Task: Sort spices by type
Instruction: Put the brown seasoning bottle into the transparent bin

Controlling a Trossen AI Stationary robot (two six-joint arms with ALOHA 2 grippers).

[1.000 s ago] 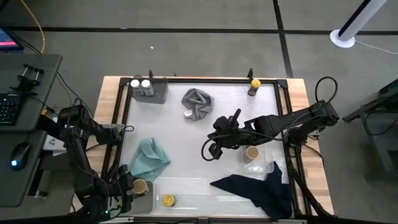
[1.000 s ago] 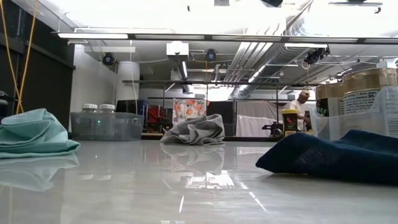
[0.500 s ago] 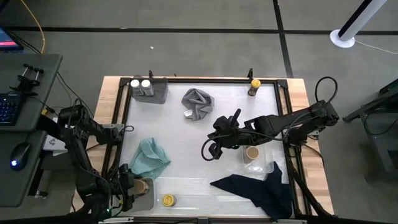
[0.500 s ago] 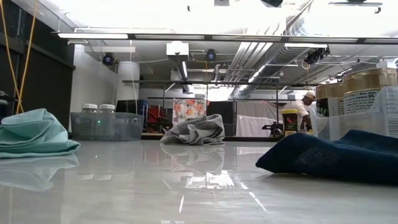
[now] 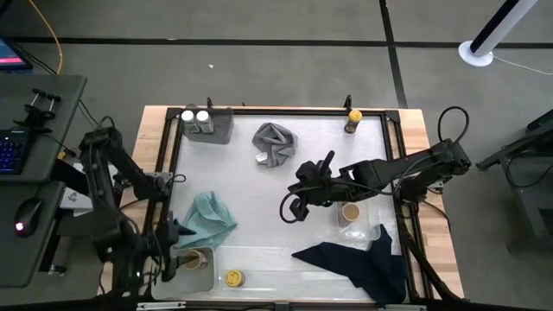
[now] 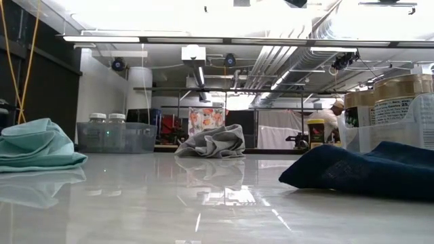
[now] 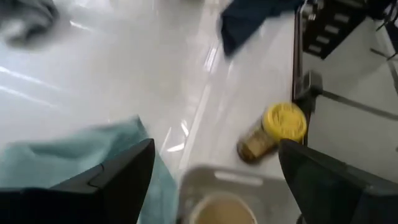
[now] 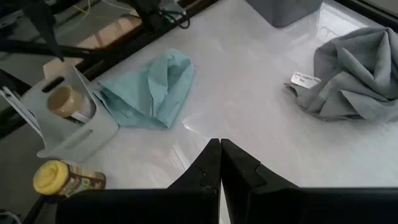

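White and glossy, the table (image 5: 259,207) carries at its near left corner a tray (image 5: 206,278) with a tan-top jar (image 5: 193,259), and the left gripper (image 5: 164,250) hangs over it with fingers (image 7: 118,177) spread, holding nothing. Just beside stands a yellow-cap jar (image 5: 233,278); at mid-table the right gripper (image 5: 292,212) hovers pinched together, empty, with another tan-top jar (image 5: 350,212) in a clear tray (image 5: 367,231) beside it
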